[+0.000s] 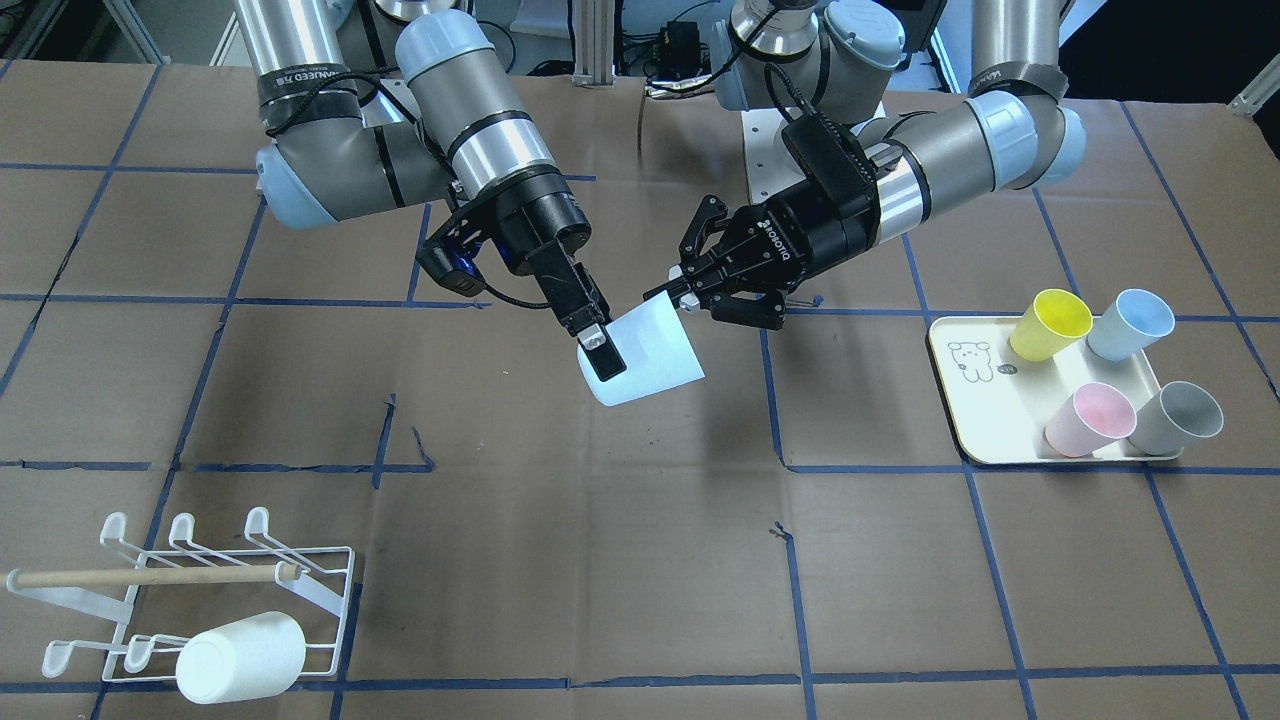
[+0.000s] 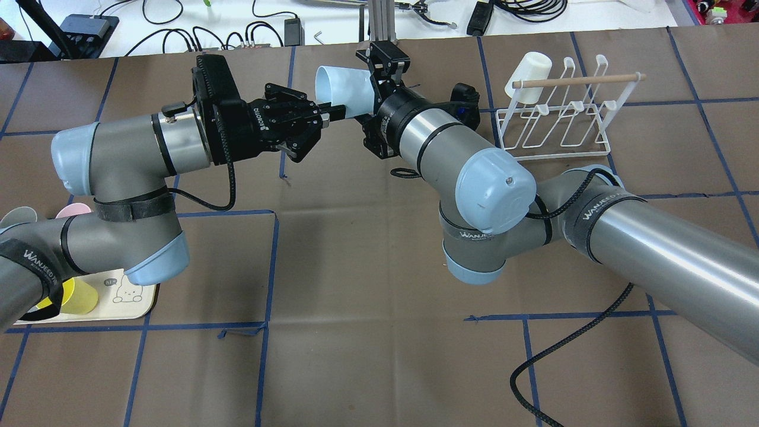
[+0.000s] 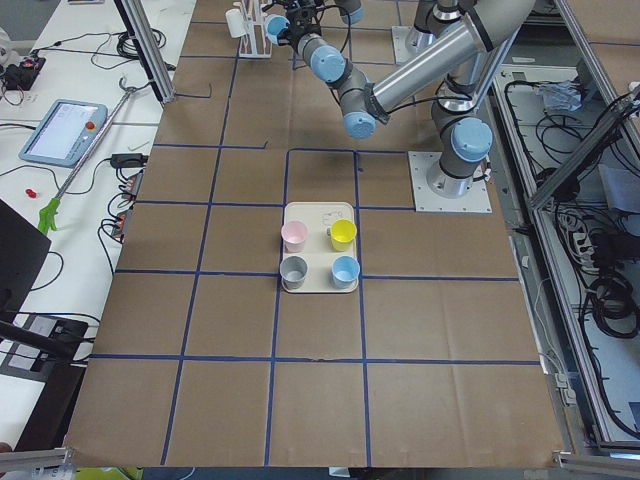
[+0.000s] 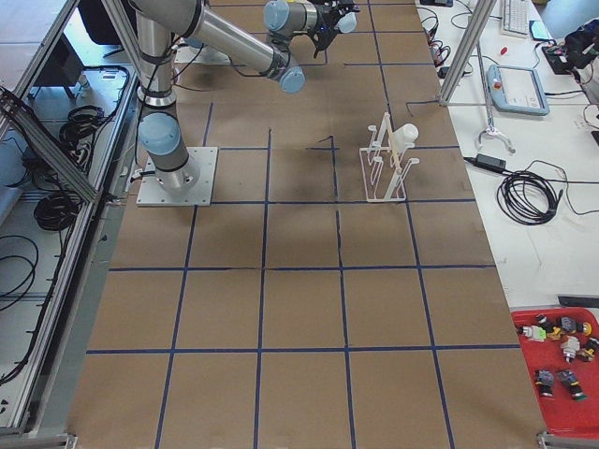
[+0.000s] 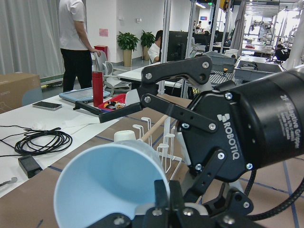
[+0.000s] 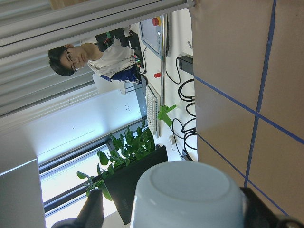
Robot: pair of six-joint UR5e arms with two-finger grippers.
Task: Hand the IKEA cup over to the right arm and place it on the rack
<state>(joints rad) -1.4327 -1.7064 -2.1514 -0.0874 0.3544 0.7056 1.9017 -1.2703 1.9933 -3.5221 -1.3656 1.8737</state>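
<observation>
The IKEA cup (image 1: pixel 650 355), pale blue, hangs on its side above the table's middle, between the two arms. My left gripper (image 1: pixel 683 293) is shut on its rim, and one finger (image 5: pixel 161 194) shows inside the mouth. The right arm's gripper (image 1: pixel 603 358) straddles the cup's base end. In the right wrist view the base (image 6: pixel 190 197) sits between the fingers with a gap on one side, so this gripper is open. The white wire rack (image 1: pixel 200 590) with its wooden dowel stands near the table's long edge, with a white cup (image 1: pixel 240 655) lying on it.
A cream tray (image 1: pixel 985 425) on my left side holds yellow (image 1: pixel 1050 322), blue (image 1: pixel 1130 322), pink (image 1: pixel 1090 418) and grey (image 1: pixel 1178 417) cups. Blue tape lines grid the brown table cover. People show in the background of the wrist views.
</observation>
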